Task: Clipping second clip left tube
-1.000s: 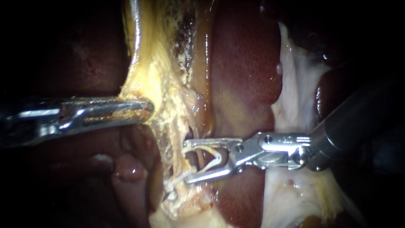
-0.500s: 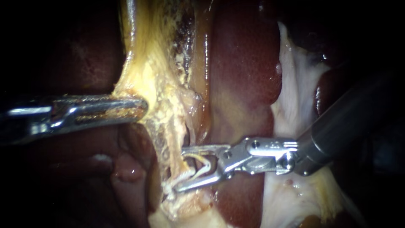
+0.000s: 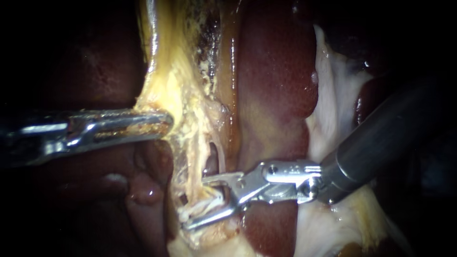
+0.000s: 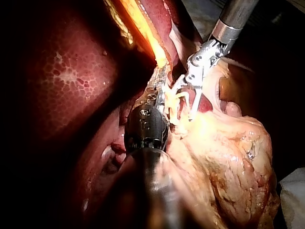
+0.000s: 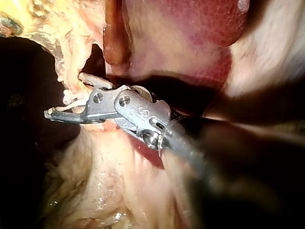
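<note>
On your right instrument the jaws stand spread astride the tube at 7 o'clock; your left instrument pinches tissue at 9. Close askew and you may catch only part of it, or tear it.

Lit from the camera end only in the endoscope view: bright and wet-glinting at centre, dropping off to a black surround down one whole side and again toward the far upper corner, nothing readable inside it. Same hard fall-off in the right wrist view, with a black patch bordering the lit part. In the left wrist view, shows a flat grey surface far behind the lit part and a pale cloth with a soft, uneven edge just where the light ends; material of either not determinable.
</note>
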### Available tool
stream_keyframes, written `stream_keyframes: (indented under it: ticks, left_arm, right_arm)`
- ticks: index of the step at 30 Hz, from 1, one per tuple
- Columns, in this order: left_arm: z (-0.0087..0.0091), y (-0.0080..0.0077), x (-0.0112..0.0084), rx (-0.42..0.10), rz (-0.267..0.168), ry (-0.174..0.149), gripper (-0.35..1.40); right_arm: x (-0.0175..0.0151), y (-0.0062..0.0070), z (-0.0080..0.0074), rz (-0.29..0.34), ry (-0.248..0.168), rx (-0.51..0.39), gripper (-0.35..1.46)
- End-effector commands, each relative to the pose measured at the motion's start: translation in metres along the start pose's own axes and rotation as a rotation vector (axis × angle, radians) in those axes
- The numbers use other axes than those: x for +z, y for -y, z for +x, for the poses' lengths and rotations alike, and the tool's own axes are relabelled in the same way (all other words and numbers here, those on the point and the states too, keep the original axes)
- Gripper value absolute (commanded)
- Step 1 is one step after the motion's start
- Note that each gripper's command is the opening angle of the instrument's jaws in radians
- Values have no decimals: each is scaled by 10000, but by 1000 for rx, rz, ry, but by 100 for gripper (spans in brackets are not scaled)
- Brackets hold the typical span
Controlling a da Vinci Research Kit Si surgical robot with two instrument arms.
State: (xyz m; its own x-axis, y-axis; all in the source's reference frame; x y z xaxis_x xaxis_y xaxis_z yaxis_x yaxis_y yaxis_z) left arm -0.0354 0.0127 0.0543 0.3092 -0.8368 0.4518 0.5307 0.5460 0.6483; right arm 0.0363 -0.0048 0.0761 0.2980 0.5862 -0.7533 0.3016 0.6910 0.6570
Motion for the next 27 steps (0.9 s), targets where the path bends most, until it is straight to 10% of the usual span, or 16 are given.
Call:
stream_keyframes:
  ticks: [1,8,12,27]
  left_arm:
    - [0,0,1,1,1,-1,-35]
    - [0,-2,2,1,2,-1,-35]
    - [0,-2,2,1,2,-1,-35]
    - [0,-6,3,2,3,-1,-35]
  right_arm:
    - [0,0,0,2,1,0,51]
    - [3,0,-2,11,4,-4,39]
    - [-1,1,-3,4,16,43,-35]
    - [1,-5,-7,4,26,76,-35]
